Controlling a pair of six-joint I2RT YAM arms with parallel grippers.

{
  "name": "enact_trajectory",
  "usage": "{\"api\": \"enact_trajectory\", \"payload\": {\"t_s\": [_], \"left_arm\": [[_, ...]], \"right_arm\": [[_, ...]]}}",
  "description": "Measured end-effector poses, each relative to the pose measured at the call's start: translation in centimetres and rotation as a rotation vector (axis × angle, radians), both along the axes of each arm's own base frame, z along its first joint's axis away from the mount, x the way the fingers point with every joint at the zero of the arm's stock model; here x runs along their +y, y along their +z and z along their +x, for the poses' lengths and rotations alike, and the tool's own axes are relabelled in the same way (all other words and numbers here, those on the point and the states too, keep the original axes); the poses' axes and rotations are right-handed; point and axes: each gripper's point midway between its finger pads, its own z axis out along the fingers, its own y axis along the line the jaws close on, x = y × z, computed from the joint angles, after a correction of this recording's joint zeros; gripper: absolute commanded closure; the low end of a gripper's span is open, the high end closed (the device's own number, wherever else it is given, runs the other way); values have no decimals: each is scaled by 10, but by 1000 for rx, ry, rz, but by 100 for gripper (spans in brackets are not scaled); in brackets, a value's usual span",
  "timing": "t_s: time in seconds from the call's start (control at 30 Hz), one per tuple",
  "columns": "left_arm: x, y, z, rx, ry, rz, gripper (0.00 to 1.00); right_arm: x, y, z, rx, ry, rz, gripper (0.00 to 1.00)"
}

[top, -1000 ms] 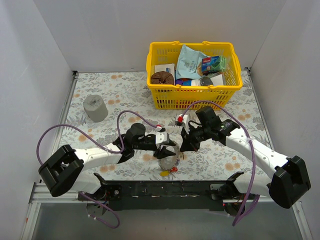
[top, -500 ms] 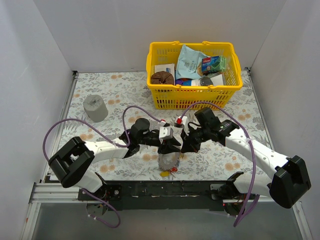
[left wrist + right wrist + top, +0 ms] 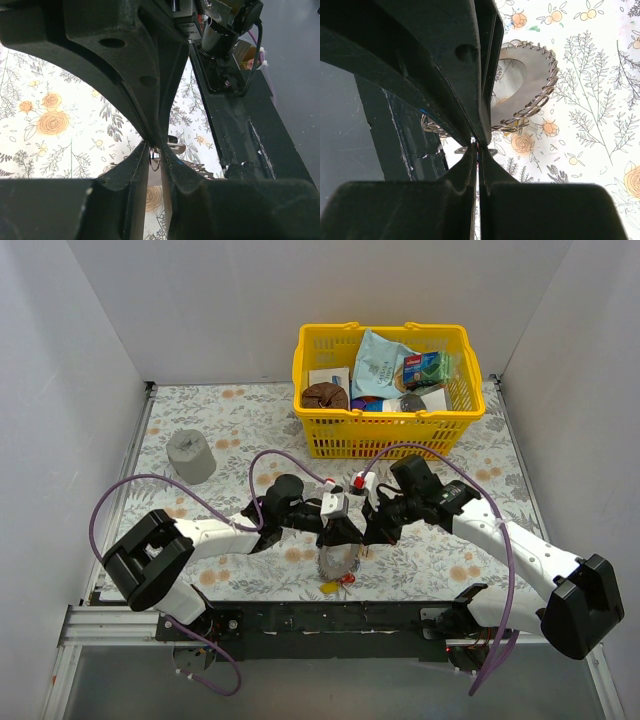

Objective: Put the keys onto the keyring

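Observation:
The keyring (image 3: 338,560) is a large shiny silver ring with small wire loops round its edge, just in front of both grippers. My left gripper (image 3: 334,537) is closed on a thin wire loop (image 3: 153,155) at the ring's edge (image 3: 200,169). My right gripper (image 3: 371,536) is pinched shut at the keyring's edge. Keys with yellow and red heads (image 3: 337,586) lie at the ring's near side. In the wrist views the fingers hide most of what they hold.
A yellow basket (image 3: 390,445) full of packets stands at the back right. A grey cylinder (image 3: 190,456) sits at the left. The black base rail (image 3: 330,618) runs along the near edge, close in front of the keyring.
My left arm has moved slightly right and its gripper has closed on the keyring's top edge. The right gripper has stayed almost in place.

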Motion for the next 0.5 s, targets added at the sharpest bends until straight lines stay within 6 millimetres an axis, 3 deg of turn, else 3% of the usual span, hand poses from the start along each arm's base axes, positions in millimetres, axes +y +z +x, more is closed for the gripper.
{"api": "enact_trajectory", "payload": {"t_s": [0.17,0.27,0.5], "left_arm": [[-2,1,1,4,-5,0,87],[-2,2,2,6,-8,-2,100],[-3,1,2,17,-14,-1,100]], "right_arm": [[0,0,0,-2,-2,-1,99],[-1,1,0,-6,-2,0,99],[-1,1,0,-6,-7,-1,98]]}}
